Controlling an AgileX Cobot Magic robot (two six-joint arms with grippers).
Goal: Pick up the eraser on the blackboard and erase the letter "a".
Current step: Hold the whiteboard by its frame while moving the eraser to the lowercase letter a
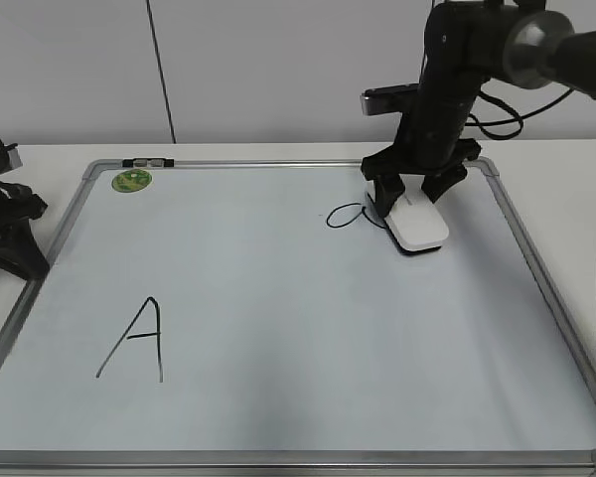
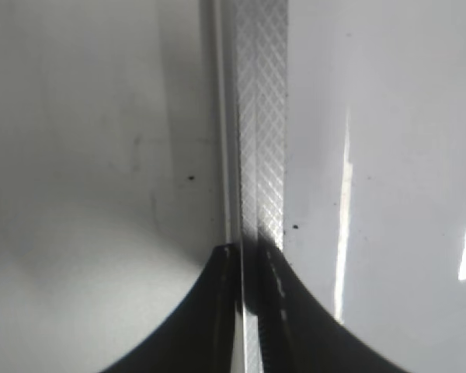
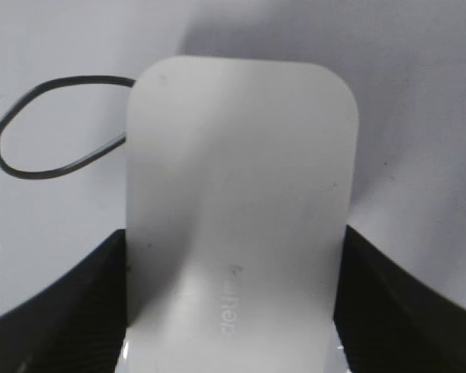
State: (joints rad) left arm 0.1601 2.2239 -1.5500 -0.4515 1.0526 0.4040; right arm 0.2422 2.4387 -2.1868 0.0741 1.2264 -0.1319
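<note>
One eraser (image 1: 418, 223) is lying flat on the blackboard (image 1: 278, 328), toward its far right part, and the right gripper (image 1: 413, 191) is clamping it from both sides, one black finger (image 3: 54, 311) pressing on each long edge. Its left edge is covering part of the letter "a" (image 1: 345, 215), whose loop is showing just beside the white block. Faint grey lettering is showing on the eraser's top in the right wrist view, too blurred to read. One large capital "A" (image 1: 137, 340) is sitting near the board's front left. One round green sticker (image 1: 132, 181) is lying by the far left corner, its print unreadable. The left gripper (image 1: 5, 224) is resting over the board's left frame on the table (image 1: 278, 152); I cannot tell whether it is released or clenched.
</note>
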